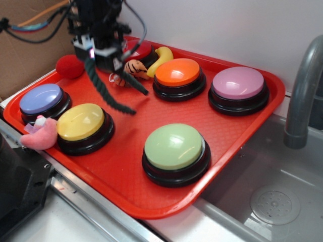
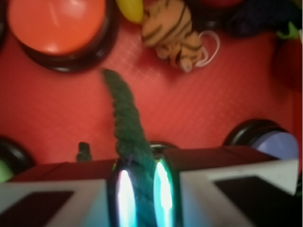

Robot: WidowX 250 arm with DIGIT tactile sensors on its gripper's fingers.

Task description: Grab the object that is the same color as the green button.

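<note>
My gripper (image 1: 96,59) hangs over the back left of the red tray (image 1: 242,126) and is shut on the dark green twisted rope (image 1: 103,88). The rope hangs from the jaws in two strands, their ends reaching down toward the tray floor. In the wrist view the rope (image 2: 124,120) runs up from between my glowing fingers (image 2: 163,194), pinched at my gripper (image 2: 142,196). The pale green dome button (image 1: 174,146) on its black base stands at the front of the tray, well clear of the gripper.
Yellow (image 1: 81,122), blue (image 1: 41,99), orange (image 1: 177,72) and pink (image 1: 238,83) buttons stand on the tray. A tiger toy (image 1: 135,68), a yellow banana (image 1: 161,56), a red ball (image 1: 69,66) and a pink plush (image 1: 40,133) lie near. A sink faucet (image 1: 303,91) rises at right.
</note>
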